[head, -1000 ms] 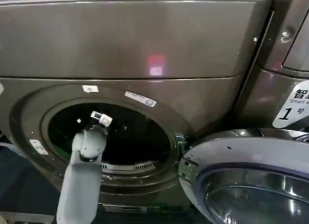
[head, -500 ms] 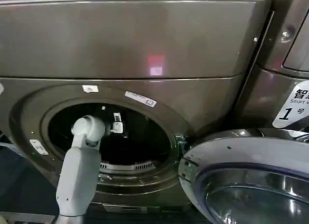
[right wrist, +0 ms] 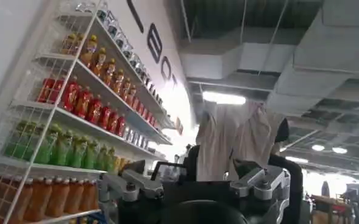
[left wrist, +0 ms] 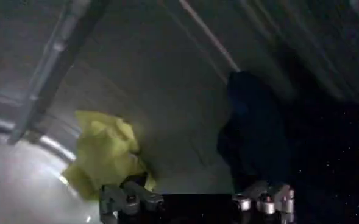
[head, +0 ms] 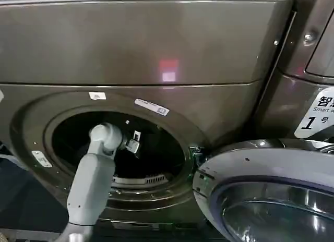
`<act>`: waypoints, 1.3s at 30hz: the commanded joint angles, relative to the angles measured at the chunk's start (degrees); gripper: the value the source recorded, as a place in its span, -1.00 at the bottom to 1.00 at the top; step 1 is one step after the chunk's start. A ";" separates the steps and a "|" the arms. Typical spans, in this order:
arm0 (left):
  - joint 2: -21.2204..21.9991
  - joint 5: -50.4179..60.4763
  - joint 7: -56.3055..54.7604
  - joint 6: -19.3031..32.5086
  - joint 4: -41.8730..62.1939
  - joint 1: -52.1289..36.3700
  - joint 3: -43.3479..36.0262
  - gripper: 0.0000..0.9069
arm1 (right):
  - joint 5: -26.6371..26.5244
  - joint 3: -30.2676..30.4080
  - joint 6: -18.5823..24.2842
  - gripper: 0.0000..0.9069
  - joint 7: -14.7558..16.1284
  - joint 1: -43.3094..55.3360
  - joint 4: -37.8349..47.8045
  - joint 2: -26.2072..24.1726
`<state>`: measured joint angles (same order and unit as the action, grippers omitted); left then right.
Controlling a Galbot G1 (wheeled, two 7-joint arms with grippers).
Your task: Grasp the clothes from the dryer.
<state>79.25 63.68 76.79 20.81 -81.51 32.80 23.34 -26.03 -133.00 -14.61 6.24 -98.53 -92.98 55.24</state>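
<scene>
The dryer (head: 135, 49) is bronze-grey, and its round porthole (head: 117, 148) stands open. My left arm reaches through the porthole, and my left gripper (head: 135, 143) is inside the dark drum. In the left wrist view the clothes (left wrist: 106, 155), a small crumpled yellow-green piece, lie on the drum wall just ahead of one finger. My left gripper (left wrist: 194, 198) is open with bare drum between its fingers. A dark blue cloth (left wrist: 255, 137) lies ahead of the other finger. My right gripper (right wrist: 240, 176) points up into the room, away from the dryer, its fingers apart.
The silver-rimmed dark-glass door (head: 266, 195) hangs open at the lower right, close to the porthole. A like machine (head: 313, 70) with a white tag stands at the right. In the right wrist view there are shelves of bottled drinks (right wrist: 75, 109) and a beige cloth (right wrist: 234, 140).
My left arm has swung to the right and a little lower in the porthole, carrying the gripper deeper into the drum.
</scene>
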 commanded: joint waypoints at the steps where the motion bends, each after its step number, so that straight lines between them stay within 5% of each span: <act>1: -0.50 -0.61 0.47 -1.99 3.46 0.33 -0.38 1.00 | 0.35 0.22 0.08 1.00 0.14 0.12 -0.10 0.03; 15: -0.41 -1.38 0.39 -5.60 11.51 -1.00 0.51 1.00 | 0.45 0.95 0.06 1.00 0.13 0.32 -0.72 -0.08; 16: -0.28 -1.57 0.40 -5.52 12.00 -1.09 0.56 -0.07 | 0.46 0.95 0.07 1.00 0.13 0.28 -0.68 -0.09; 17: -0.15 -1.75 0.39 -5.26 12.42 -1.17 0.64 -0.77 | 0.45 0.90 0.09 1.00 0.12 0.22 -0.61 -0.09; 20: 0.11 -1.94 0.39 -4.94 13.20 -1.41 0.90 -1.00 | 0.45 0.78 0.12 1.00 0.09 0.12 -0.49 -0.09; 39: -0.16 -4.62 -2.61 -6.88 12.61 -1.94 1.88 -1.00 | 0.53 0.85 0.54 1.00 0.15 0.16 -0.23 0.27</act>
<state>79.10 60.37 76.80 15.03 -68.78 31.03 24.70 -25.51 -132.14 -14.14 6.37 -98.39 -93.25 55.55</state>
